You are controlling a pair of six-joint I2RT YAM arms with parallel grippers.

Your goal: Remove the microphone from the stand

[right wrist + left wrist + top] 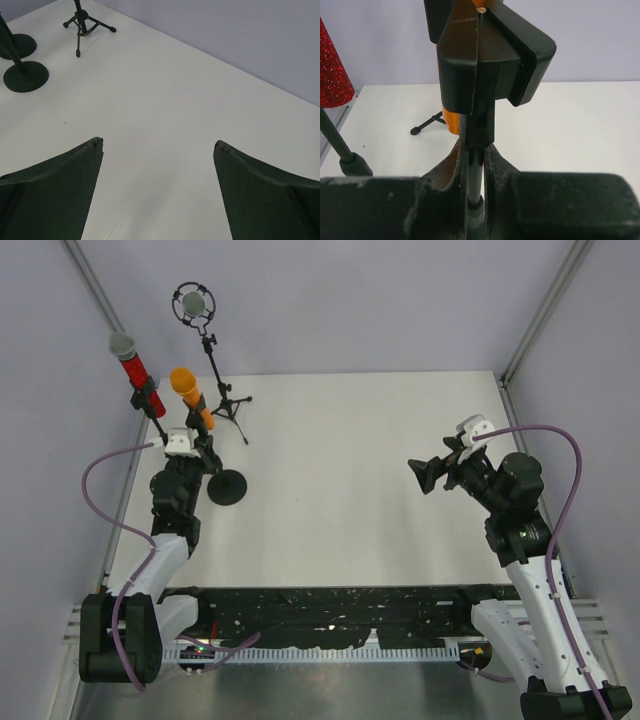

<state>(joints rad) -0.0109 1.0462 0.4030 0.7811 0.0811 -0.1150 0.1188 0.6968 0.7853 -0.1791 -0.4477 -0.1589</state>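
At the far left of the white tabletop (350,460), the orange handheld microphone (186,392) sits tilted in the black clip (490,55) atop its thin black round-based stand (228,487). A red glittered microphone (131,367) is just to its left and a black studio microphone (193,305) on a tripod stands behind. The left gripper (476,167) pinches the stand's pole just below the clip, its fingers (497,165) pressed against the pole on both sides. The right gripper (157,145) hangs over the table well to the right, jaws spread wide and holding nothing.
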